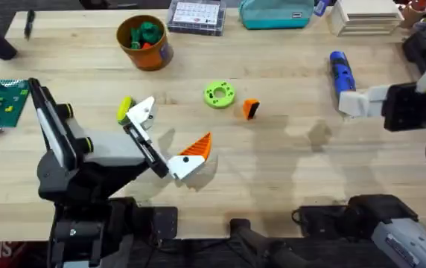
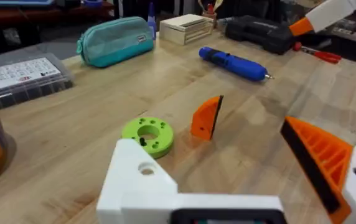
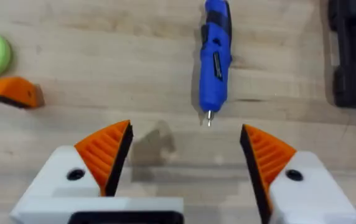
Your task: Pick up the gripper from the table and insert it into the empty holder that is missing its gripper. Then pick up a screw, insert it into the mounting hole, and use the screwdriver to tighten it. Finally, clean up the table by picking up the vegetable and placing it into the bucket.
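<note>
Loose on the wooden surface (image 1: 287, 171), your orange gripper (image 1: 250, 109) lay just beside the green disc (image 1: 219, 94). Your left pincer (image 1: 161, 138) hung open near them, one white holder (image 1: 143, 112) bare while the other carried its orange pad. The yellow-green vegetable (image 1: 124, 106) sat against that bare holder. Your right pincer (image 3: 181, 155) was spread wide before the blue screwdriver (image 1: 340, 71). The orange bucket (image 1: 144, 43) stood well apart.

Workshop: wooden bench (image 1: 287, 164), parts organizer (image 1: 195, 15)
</note>
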